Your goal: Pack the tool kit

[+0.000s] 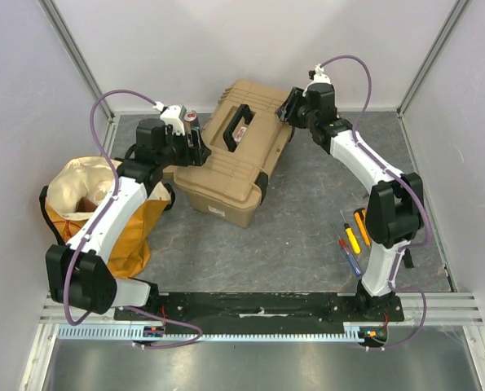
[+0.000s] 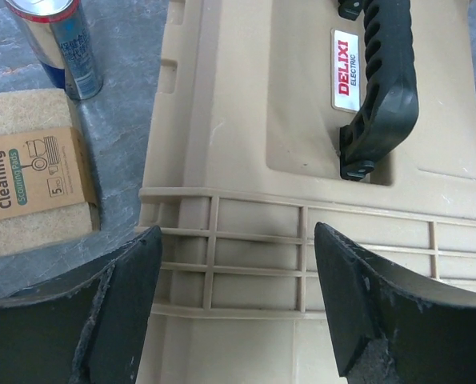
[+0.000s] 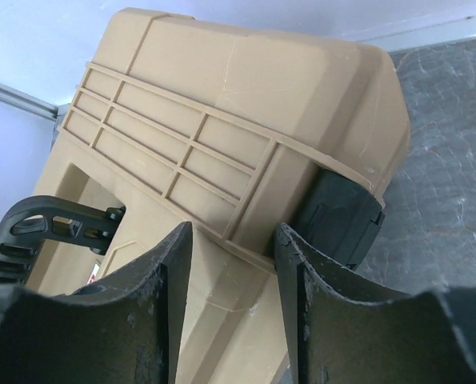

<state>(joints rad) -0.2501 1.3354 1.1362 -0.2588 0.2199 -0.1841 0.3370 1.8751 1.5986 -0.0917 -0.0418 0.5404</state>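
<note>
The tan toolbox [image 1: 234, 159] lies at the table's middle with its lid down and its black handle [image 1: 238, 126] on top. My left gripper [image 2: 238, 272] hovers open over the ribbed left end of the lid [image 2: 246, 240], with nothing between the fingers. My right gripper [image 3: 231, 240] stands open at the box's far right end [image 3: 222, 104], beside a black latch [image 3: 338, 220], holding nothing. A yellow-handled screwdriver [image 1: 352, 238], an orange-handled one [image 1: 362, 226] and a thin red-and-blue one [image 1: 350, 254] lie on the table by the right arm's base. No hammer is in view.
A cream and yellow cloth bag [image 1: 87, 208] stands open at the left, under the left arm. A metal can [image 2: 58, 44] and a pack of kitchen scouring pads [image 2: 30, 172] sit just left of the toolbox. White walls close in the table on three sides.
</note>
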